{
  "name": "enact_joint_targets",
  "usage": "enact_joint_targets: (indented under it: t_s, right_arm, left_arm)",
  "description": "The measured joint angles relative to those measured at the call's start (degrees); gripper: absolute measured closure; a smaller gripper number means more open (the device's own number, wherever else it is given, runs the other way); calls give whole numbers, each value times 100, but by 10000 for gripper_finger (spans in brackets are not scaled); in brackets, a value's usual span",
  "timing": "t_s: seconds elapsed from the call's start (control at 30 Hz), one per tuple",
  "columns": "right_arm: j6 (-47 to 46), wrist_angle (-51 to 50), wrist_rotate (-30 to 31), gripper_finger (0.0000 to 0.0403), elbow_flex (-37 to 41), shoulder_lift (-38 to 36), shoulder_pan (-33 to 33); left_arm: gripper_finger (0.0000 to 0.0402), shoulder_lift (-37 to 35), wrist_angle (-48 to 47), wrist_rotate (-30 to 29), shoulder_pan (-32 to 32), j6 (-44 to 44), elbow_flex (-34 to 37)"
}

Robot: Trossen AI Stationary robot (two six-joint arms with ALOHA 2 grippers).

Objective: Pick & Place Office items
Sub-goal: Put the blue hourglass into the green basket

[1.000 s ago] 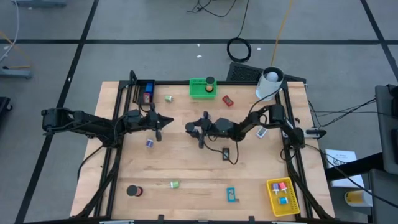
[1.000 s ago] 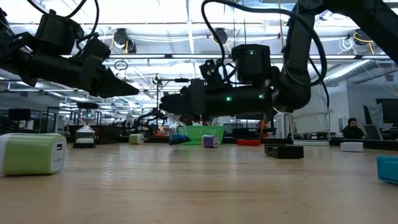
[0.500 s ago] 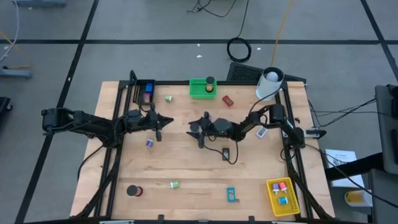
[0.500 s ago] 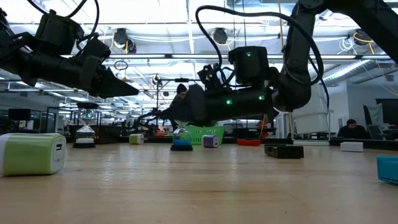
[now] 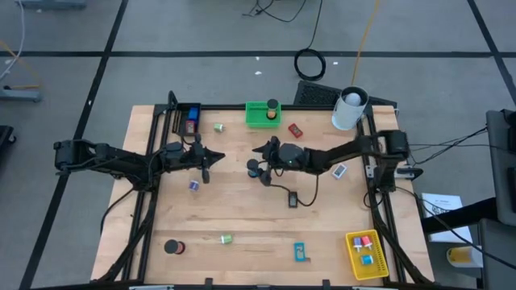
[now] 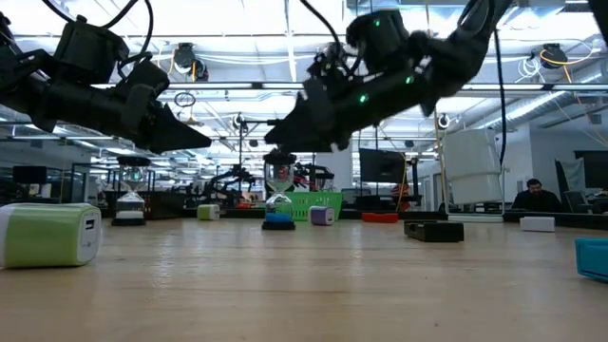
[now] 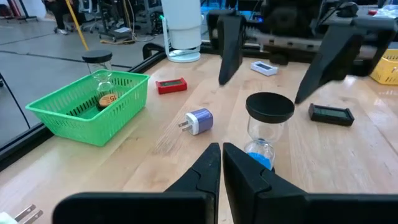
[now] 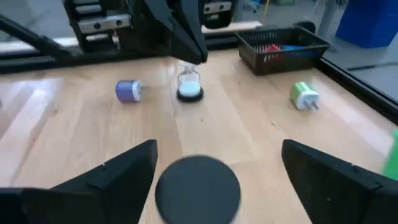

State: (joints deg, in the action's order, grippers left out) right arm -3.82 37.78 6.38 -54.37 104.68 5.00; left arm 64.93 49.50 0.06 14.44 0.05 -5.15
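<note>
Right claw (image 5: 260,160): fingers spread wide, nothing held; it is poised above an hourglass (image 5: 254,167) with black caps and blue sand, which is set upright on the desk (image 5: 242,209) near its middle.
Left claw (image 5: 214,157): fingers pressed together, empty, raised over the desk to the hourglass's left.
A purple plug (image 5: 193,185) is seen below the left claw; a green basket (image 5: 260,113) is placed at the far edge; a black flat item (image 5: 293,198) lies nearby.

From above, the items in the yellow bin (image 5: 365,251) and black bin (image 5: 189,119) are too small to identify. In the low view a cyan object (image 6: 593,257) is cut by the edge; the hourglass (image 8: 198,188) blurs beneath the right wrist
</note>
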Motion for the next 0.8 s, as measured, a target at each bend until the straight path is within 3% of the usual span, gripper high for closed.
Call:
enact_joint_targets:
  t_s: [0.07, 0.17, 0.33, 0.53, 0.8]
  right_arm:
    - [-7, -515, -14, 53, -28, -303, -14]
    - [-289, -2078, -43, 49, -459, -681, -12]
    - [-132, -4068, -47, 49, -1495, -682, 11]
    - [264, -4652, -85, 48, -1939, -355, -19]
    - [348, -4097, -371, 48, -1980, -7, -25]
  left_arm:
    - [376, 0, -2, -6, 0, -1, 0]
    - [376, 0, -5, -7, 0, 77, 0]
    - [376, 0, 57, -33, 39, 29, 2]
    - [394, 24, 490, 184, 92, 168, 2]
    - [390, 180, 445, 192, 92, 266, 2]
